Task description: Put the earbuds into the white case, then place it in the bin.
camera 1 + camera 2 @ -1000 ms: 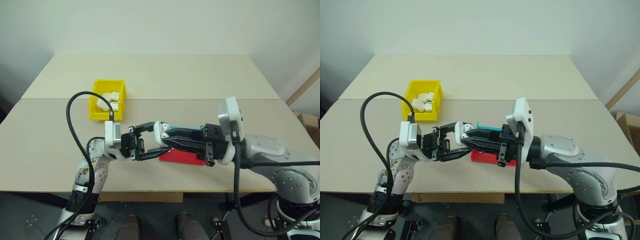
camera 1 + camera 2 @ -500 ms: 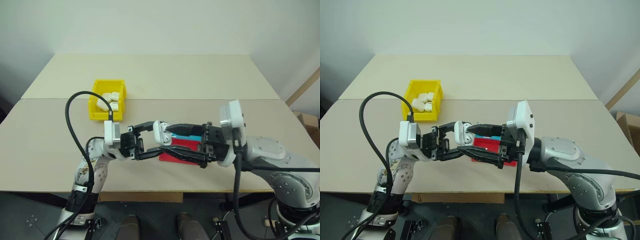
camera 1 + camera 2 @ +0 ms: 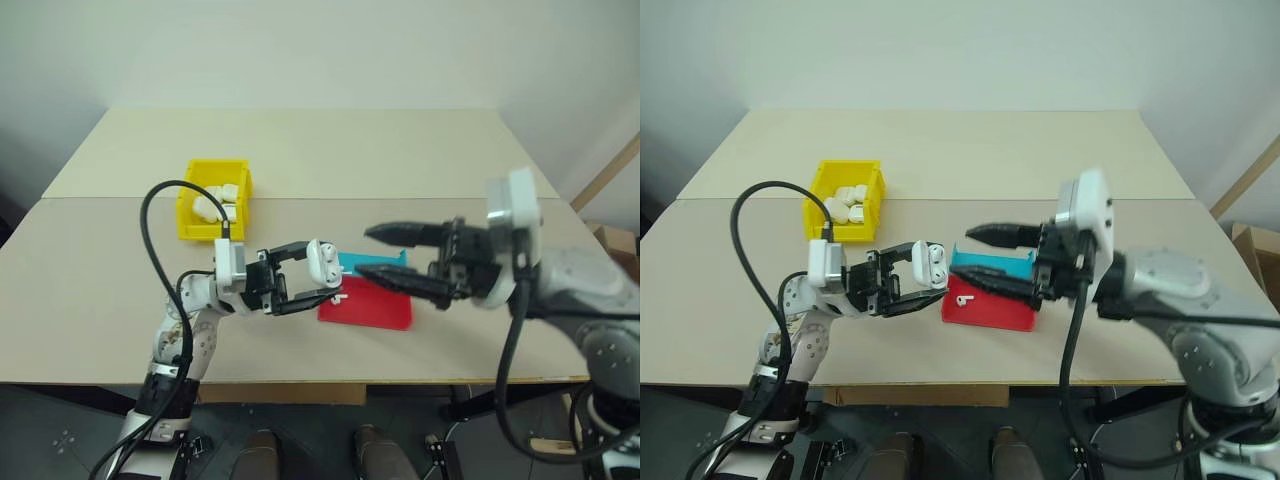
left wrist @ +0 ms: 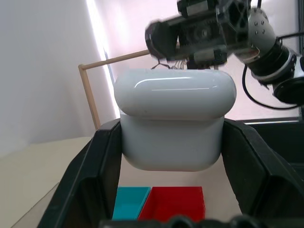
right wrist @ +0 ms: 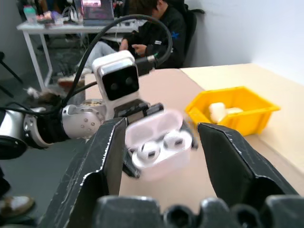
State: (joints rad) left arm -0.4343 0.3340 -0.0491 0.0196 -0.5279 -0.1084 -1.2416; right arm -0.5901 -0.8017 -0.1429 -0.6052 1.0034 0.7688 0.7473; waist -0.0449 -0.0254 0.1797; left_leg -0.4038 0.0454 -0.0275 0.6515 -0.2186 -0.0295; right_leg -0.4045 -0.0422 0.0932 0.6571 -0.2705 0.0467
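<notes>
One white case (image 3: pixel 930 262) sits pinched between the two black fingers of the left gripper (image 3: pixel 923 280), lifted off the table above its near-middle part. Its lid stands open: in the right wrist view two earbuds (image 5: pixel 163 144) show seated side by side in the case's wells, though blurred. From the left wrist view the case (image 4: pixel 174 123) is seen from behind, lid on top, with a finger (image 4: pixel 89 178) pressed to each side.

A third earbud (image 3: pixel 962 298) lies loose on the red part of a flat tray (image 3: pixel 992 312), which rests near the table's front edge, just right of the held case. The tray has two parts, a red one and a smaller teal one (image 3: pixel 990 262) at its far side; the teal part is partly covered by the right gripper.

The right gripper (image 3: pixel 978 255) hangs in the air over the tray, pointing toward the case but apart from it. Its two fingers are spread wide and pinch nothing.

One yellow bin (image 3: pixel 844 200) stands toward the table's left side, well behind the left gripper. Inside it lie several white cases (image 3: pixel 846 201), heaped together so that an exact count cannot be made; four or so show. A black cable (image 3: pixel 760 210) arcs in front of the bin's near corner.

The table (image 3: pixel 960 150) is pale beige with a seam running across it.

In the right wrist view a person in dark clothes (image 5: pixel 156 33) sits in the background beyond the table, cut off by the picture's edge, beside a white desk (image 5: pixel 61 23).
</notes>
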